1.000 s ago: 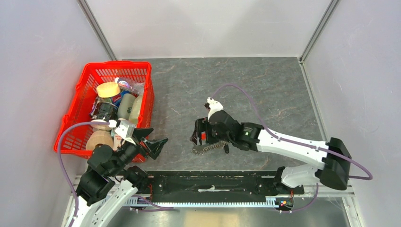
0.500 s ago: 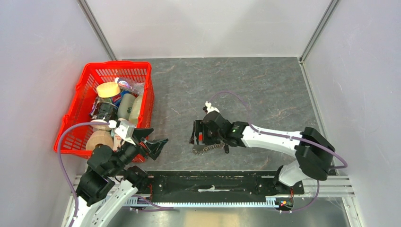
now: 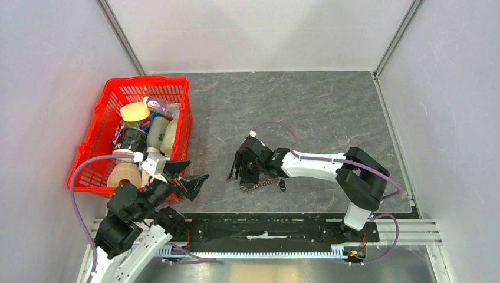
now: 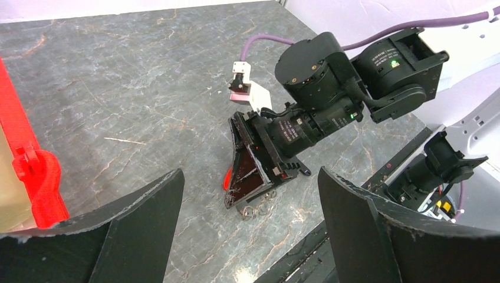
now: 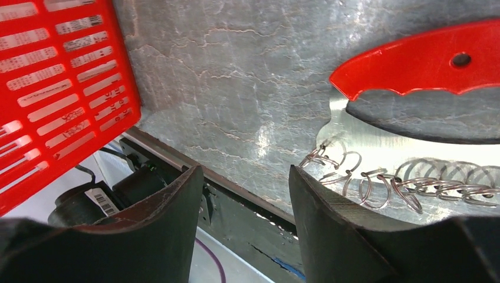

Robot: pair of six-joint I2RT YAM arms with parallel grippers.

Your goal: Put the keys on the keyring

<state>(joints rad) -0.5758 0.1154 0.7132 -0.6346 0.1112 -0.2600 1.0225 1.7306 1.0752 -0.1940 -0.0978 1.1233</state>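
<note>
Two tools stand released, and we hold nothing. Our left tool (image 3: 191, 173) gapes wide beside the red basket (image 3: 147, 79) at the desk's (image 3: 306, 106) near-left corner. Our right tool (image 5: 244, 183) sits low over the keyring (image 3: 259, 184) by the near edge's middle, with the keys (image 3: 282, 186) just beside it.

The left pincer (image 3: 193, 171) hangs wide open on its folded arm; the right pincer (image 5: 243, 177), arm stretched low, stands parted.

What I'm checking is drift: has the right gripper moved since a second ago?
Yes: the right gripper slid slightly left, toward the red basket, while the keyring stayed put.
</note>
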